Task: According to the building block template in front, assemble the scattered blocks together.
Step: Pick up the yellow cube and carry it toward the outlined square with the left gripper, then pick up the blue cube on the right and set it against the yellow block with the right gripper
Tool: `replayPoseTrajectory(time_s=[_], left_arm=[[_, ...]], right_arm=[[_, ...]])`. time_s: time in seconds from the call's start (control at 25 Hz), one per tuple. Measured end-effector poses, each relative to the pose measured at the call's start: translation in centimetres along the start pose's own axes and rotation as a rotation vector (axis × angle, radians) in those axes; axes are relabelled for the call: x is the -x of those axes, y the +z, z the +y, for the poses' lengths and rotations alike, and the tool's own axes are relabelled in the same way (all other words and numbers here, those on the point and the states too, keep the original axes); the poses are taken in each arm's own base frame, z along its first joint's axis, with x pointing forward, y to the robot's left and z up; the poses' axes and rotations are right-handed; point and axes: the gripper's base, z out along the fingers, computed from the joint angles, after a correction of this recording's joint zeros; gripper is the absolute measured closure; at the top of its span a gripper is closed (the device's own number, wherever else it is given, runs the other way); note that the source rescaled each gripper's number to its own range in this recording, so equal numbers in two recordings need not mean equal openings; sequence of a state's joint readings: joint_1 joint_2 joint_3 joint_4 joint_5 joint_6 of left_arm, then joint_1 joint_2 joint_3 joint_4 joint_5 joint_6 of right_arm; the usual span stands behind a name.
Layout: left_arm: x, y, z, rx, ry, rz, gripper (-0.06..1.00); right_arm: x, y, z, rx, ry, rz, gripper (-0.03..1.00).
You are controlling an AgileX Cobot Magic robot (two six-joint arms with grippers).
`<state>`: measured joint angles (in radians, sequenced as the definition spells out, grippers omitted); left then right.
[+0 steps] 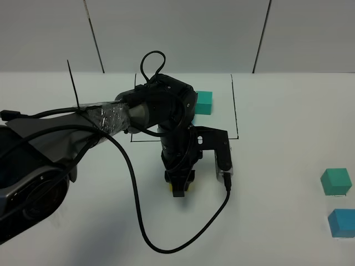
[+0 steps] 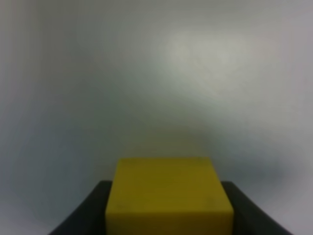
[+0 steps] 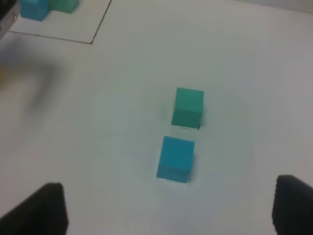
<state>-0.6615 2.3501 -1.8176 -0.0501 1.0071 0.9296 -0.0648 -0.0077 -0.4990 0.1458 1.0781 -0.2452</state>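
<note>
My left gripper [image 1: 178,187] reaches to the middle of the table, just in front of the template, and is shut on the yellow cube [image 1: 191,186]. In the left wrist view the yellow cube [image 2: 167,193] sits between the dark fingers [image 2: 93,210]. The template's black frame [image 1: 237,111] lies behind the arm; only its teal cube [image 1: 203,102] shows, the rest is hidden. The loose teal cube [image 1: 336,182] and sky-blue cube [image 1: 341,223] sit at the far right. The right wrist view shows them close together, teal [image 3: 188,106] and blue [image 3: 175,158], ahead of my open, empty right gripper [image 3: 171,213].
The left arm's black cable [image 1: 141,221] loops across the table in front of the arm. In the right wrist view the template's frame line [image 3: 100,24] and its blue cube [image 3: 34,9] show at a far corner. The right arm is outside the exterior view.
</note>
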Motion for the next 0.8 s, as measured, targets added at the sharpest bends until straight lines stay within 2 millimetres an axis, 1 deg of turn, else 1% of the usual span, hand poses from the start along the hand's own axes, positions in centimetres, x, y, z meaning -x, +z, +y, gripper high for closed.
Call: replayPoseTrajectory(time_s=[0.16, 0.32, 0.36, 0.4, 0.44, 0.48, 0.56, 0.6, 0.64, 0.68, 0.72, 0.8], left_arm=[[0.0, -0.1, 0.0, -0.008, -0.009, 0.003, 0.93], [0.2, -0.4, 0.0, -0.047, -0.073, 0.019, 0.93], [0.2, -0.6, 0.0, -0.055, -0.089, 0.025, 0.9], [0.4, -0.9, 0.1, -0.062, -0.107, 0.031, 0.82], [0.5, -1.4, 0.3, -0.063, -0.129, 0.032, 0.71], [0.7, -2.1, 0.5, -0.057, -0.148, 0.027, 0.55], [1.4, -4.0, 1.2, -0.005, -0.201, -0.016, 0.23], [1.7, -5.2, 1.6, 0.028, -0.233, -0.043, 0.12], [1.9, -6.4, 1.8, 0.056, -0.277, -0.069, 0.03], [2.1, -8.0, 2.0, 0.091, -0.312, -0.101, -0.02], [2.2, -9.6, 2.1, 0.126, -0.334, -0.131, -0.05], [2.0, -13.2, 2.0, 0.205, -0.356, -0.184, -0.06]], right_arm=[[0.0, 0.0, 0.0, 0.0, 0.0, 0.0, 0.24], [0.0, 0.0, 0.0, 0.0, 0.0, 0.0, 0.24], [0.0, 0.0, 0.0, 0.0, 0.0, 0.0, 0.24], [0.0, 0.0, 0.0, 0.0, 0.0, 0.0, 0.24], [0.0, 0.0, 0.0, 0.0, 0.0, 0.0, 0.24], [0.0, 0.0, 0.0, 0.0, 0.0, 0.0, 0.24], [0.0, 0.0, 0.0, 0.0, 0.0, 0.0, 0.24], [0.0, 0.0, 0.0, 0.0, 0.0, 0.0, 0.24], [0.0, 0.0, 0.0, 0.0, 0.0, 0.0, 0.24], [0.0, 0.0, 0.0, 0.0, 0.0, 0.0, 0.24], [0.0, 0.0, 0.0, 0.0, 0.0, 0.0, 0.24], [0.0, 0.0, 0.0, 0.0, 0.0, 0.0, 0.24]])
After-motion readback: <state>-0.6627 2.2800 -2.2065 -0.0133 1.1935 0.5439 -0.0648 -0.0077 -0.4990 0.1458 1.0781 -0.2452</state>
